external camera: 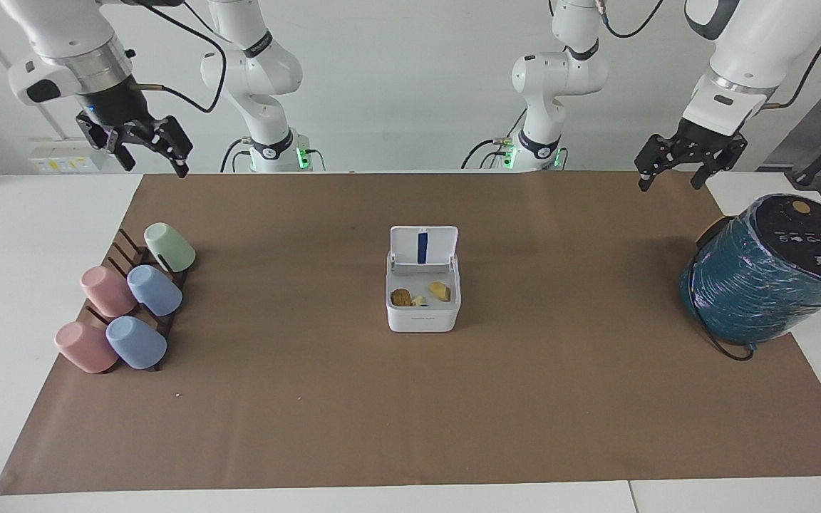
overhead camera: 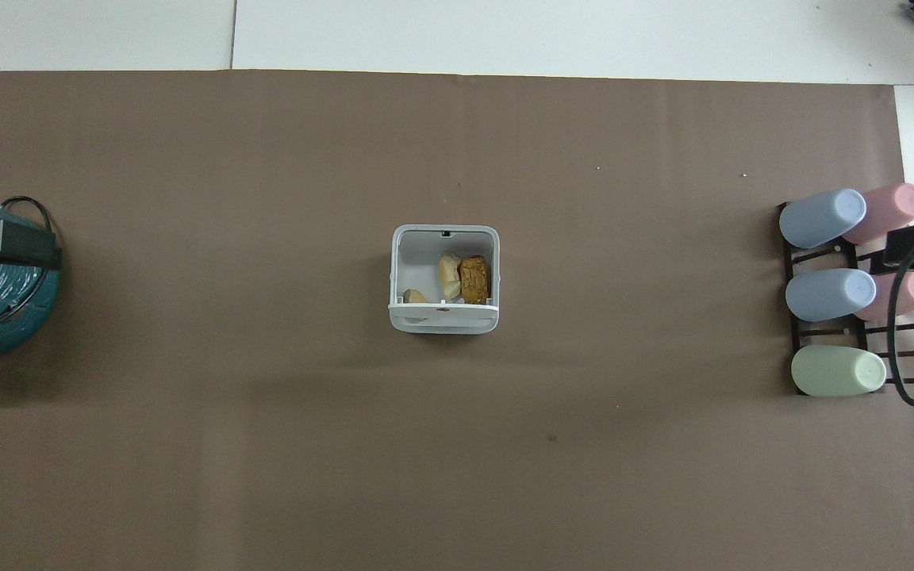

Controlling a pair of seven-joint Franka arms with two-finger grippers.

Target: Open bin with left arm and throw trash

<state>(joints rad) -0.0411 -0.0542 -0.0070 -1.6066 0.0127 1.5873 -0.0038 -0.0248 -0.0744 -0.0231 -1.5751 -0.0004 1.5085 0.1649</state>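
The white bin [external camera: 422, 317] stands in the middle of the brown mat with its lid [external camera: 423, 248] up on the side nearer to the robots. It also shows in the overhead view [overhead camera: 397, 274]. Three lumps of trash lie inside: a golden-brown oval [overhead camera: 474, 279], a pale yellow one [overhead camera: 450, 274] and a pale tan-yellow one [overhead camera: 416, 296] partly under the lid. My left gripper [external camera: 668, 184] hangs open and empty, high beside the teal drum. My right gripper [external camera: 154, 165] hangs open and empty, high above the cup rack's end of the table.
A big teal wrapped drum [external camera: 767, 274] with a cable stands at the left arm's end of the table. A dark rack with several pastel cups [external camera: 125, 306] lies at the right arm's end. A brown mat [external camera: 410, 413] covers the table.
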